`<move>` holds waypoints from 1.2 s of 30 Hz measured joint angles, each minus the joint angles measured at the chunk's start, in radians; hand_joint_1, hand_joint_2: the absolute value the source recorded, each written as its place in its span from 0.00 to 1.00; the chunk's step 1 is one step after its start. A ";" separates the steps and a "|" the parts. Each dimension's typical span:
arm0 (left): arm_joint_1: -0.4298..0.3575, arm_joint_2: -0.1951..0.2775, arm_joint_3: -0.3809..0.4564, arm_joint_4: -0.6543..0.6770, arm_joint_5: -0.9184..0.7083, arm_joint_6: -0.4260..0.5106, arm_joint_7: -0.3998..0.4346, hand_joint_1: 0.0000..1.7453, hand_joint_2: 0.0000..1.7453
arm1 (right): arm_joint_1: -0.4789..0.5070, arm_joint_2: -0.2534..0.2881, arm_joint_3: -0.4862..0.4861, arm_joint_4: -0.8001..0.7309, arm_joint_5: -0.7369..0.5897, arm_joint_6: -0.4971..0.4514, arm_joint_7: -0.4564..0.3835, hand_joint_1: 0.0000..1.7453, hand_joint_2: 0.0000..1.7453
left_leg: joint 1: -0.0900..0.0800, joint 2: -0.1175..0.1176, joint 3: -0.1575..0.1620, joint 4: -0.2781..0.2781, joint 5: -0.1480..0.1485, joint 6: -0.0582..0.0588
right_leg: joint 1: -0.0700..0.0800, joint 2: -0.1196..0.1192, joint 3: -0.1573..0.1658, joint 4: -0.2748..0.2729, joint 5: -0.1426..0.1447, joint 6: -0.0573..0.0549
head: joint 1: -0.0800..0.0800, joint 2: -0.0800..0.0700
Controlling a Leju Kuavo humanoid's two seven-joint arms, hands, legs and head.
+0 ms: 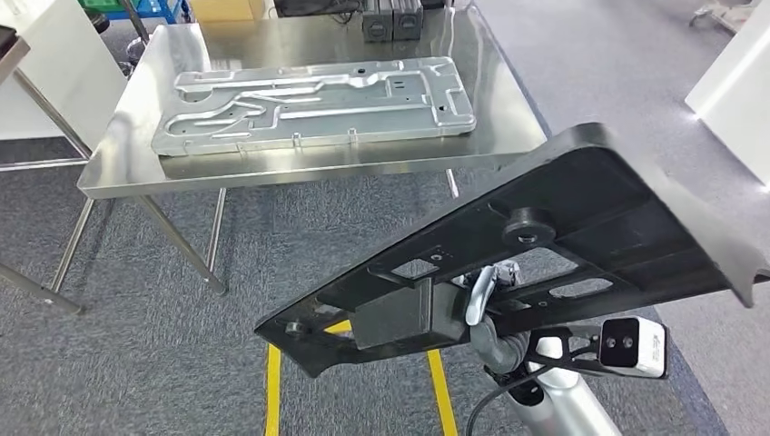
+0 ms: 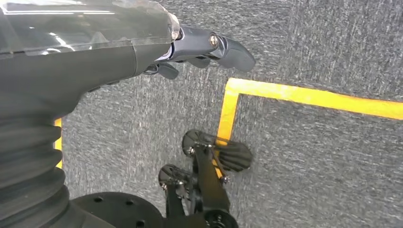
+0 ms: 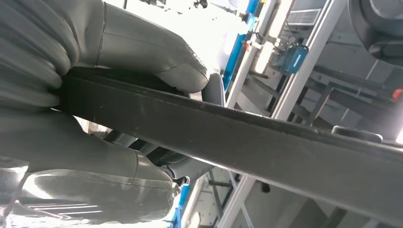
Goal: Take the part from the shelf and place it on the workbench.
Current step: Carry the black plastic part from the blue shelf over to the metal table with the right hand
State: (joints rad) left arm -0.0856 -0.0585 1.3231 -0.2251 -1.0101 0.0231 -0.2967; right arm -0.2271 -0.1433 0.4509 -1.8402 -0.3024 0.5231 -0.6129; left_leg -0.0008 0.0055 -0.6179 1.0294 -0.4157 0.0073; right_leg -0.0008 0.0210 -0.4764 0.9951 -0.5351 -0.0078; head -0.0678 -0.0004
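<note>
A large black flat part with ribs and cutouts hangs tilted in the air at the lower right of the head view. My right hand grips it from underneath; in the right wrist view the thumb and the fingers clamp the part's dark edge. The steel workbench stands ahead at upper left, with carpet between it and the part. My left hand hangs over the carpet with its fingers stretched out, holding nothing.
A silver stamped metal panel lies on the workbench top. Two dark boxes stand at its far edge. Yellow floor tape runs on the grey carpet below me. A white cabinet stands at the right.
</note>
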 joint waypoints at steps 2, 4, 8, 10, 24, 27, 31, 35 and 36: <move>0.000 -0.001 0.000 0.000 0.000 0.002 0.000 0.00 1.00 | 0.002 0.000 -0.001 0.000 0.001 0.004 -0.001 1.00 1.00 | 0.001 0.000 0.014 -0.015 -0.009 0.008 | 0.001 0.000 0.005 0.004 0.006 0.013 | 0.000 0.000; 0.000 -0.002 0.000 0.000 0.000 0.003 0.000 0.00 1.00 | 0.002 0.000 -0.003 0.000 0.002 0.005 -0.001 1.00 1.00 | 0.006 -0.001 0.040 -0.036 -0.015 0.019 | 0.000 -0.005 -0.015 0.055 0.013 0.023 | 0.000 0.000; 0.000 -0.002 0.000 0.000 0.001 0.004 -0.001 0.00 1.00 | 0.004 0.000 -0.006 0.001 0.002 0.007 -0.001 1.00 1.00 | 0.009 -0.002 0.082 -0.051 -0.041 0.026 | -0.010 -0.010 -0.167 0.260 -0.063 0.039 | 0.000 0.000; 0.002 -0.002 0.000 0.000 0.002 0.004 -0.001 0.00 1.00 | 0.005 0.000 -0.006 0.002 0.002 0.009 -0.001 1.00 1.00 | 0.009 -0.002 0.107 -0.051 -0.062 0.022 | -0.015 -0.013 -0.210 0.260 -0.073 0.044 | 0.000 0.000; -0.005 -0.004 0.000 0.000 -0.002 -0.004 -0.001 0.00 1.00 | -0.016 0.006 -0.011 0.011 -0.006 0.008 0.003 1.00 1.00 | 0.016 -0.002 -0.045 0.273 -0.210 -0.036 | -0.006 -0.016 -0.092 0.014 0.072 -0.020 | 0.001 0.000; -0.003 -0.004 0.000 0.000 -0.004 -0.005 0.000 0.00 1.00 | -0.017 0.006 -0.011 0.016 -0.007 0.004 0.004 1.00 1.00 | 0.012 -0.002 -0.056 0.162 -0.155 -0.025 | -0.001 -0.011 -0.045 0.014 0.038 -0.019 | 0.001 0.000; -0.001 -0.004 0.000 0.000 -0.004 -0.004 0.000 0.00 1.00 | -0.016 0.008 -0.011 0.022 -0.003 -0.005 0.005 1.00 1.00 | -0.003 -0.006 -0.028 -0.004 0.022 0.001 | 0.003 -0.007 -0.012 0.012 0.005 -0.003 | 0.001 0.000; -0.003 -0.007 0.000 0.000 -0.004 -0.004 -0.001 0.00 1.00 | -0.018 0.009 -0.011 0.023 -0.001 -0.012 0.005 1.00 1.00 | 0.003 -0.008 0.014 -0.032 0.011 0.019 | 0.001 -0.010 -0.041 0.092 0.011 0.018 | 0.001 0.000; -0.004 -0.008 0.000 0.000 -0.004 -0.004 -0.001 0.00 1.00 | -0.019 0.009 -0.011 0.023 -0.001 -0.012 0.005 1.00 1.00 | 0.005 -0.009 0.026 -0.037 0.006 0.022 | -0.001 -0.011 -0.075 0.147 -0.003 0.023 | 0.001 0.000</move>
State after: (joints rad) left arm -0.0892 -0.0670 1.3233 -0.2251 -1.0142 0.0195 -0.2977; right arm -0.2458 -0.1341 0.4402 -1.8173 -0.3031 0.5114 -0.6081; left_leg 0.0040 -0.0032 -0.5923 0.9925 -0.4095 0.0297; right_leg -0.0022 0.0098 -0.5511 1.1416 -0.5378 0.0152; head -0.0664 -0.0004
